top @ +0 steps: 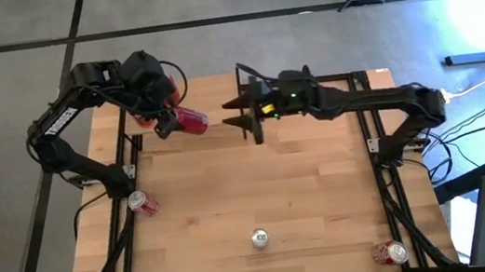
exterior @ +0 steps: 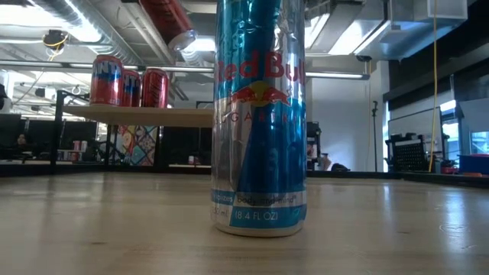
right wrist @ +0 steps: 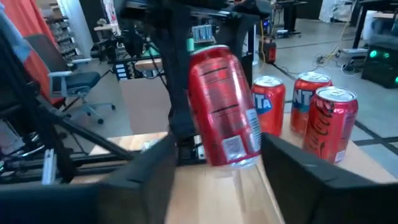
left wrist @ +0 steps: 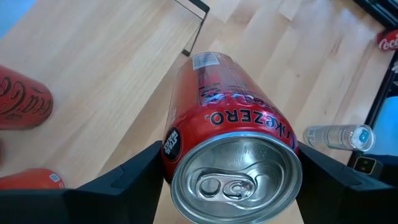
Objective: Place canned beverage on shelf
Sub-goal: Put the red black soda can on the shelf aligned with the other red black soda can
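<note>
Left gripper [top: 168, 118], upper left of the high view, is clamped on a red Coke Zero can [top: 190, 119], carried tilted in the air above the tabletop; right gripper [top: 238, 115], upper centre, faces that can with fingers spread to either side of it, not touching; three red cans [right wrist: 333, 121] stand upright on the shelf; a tall blue can [exterior: 260, 114] stands upright at lower centre of the tabletop [top: 258, 185]; two red cans [top: 141, 202] lie at the table's side edges.

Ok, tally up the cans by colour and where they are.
Red cans on the shelf: 3
Red can in the left gripper: 1
Loose red cans on the table: 2
Blue and silver can: 1
Total: 7
</note>
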{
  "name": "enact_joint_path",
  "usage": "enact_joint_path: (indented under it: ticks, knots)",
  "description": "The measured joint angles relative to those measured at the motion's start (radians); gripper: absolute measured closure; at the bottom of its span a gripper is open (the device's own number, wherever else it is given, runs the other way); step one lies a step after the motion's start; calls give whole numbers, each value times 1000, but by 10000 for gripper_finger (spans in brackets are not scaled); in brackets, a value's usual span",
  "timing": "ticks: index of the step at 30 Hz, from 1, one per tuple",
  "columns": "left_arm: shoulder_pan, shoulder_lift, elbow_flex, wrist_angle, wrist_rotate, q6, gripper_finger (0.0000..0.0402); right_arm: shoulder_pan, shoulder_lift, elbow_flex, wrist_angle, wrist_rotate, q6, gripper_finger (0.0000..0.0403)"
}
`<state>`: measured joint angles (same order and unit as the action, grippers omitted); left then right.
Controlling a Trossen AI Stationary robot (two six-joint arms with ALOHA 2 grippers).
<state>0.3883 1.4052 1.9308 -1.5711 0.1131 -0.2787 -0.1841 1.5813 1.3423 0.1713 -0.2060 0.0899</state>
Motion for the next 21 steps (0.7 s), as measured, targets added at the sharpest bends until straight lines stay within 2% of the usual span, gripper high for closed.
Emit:
enact_joint_path:
  ticks: [5, 7, 14, 21]
  knots:
    - [-21, 0, 0, 4, 6, -2, 135, -14, 101, 83, 8, -24, -16, 350]
    - [-30, 0, 0, 12, 9, -3, 135, -20, 134, 99, 4, -25, -17, 388]
    - [-45, 0, 0, 35, 3, -3, 135, -20, 193, 104, 11, -23, -35, 354]
    - [-45, 1, 0, 38, -31, -2, 135, -20, 217, 105, 39, -22, -35, 367]
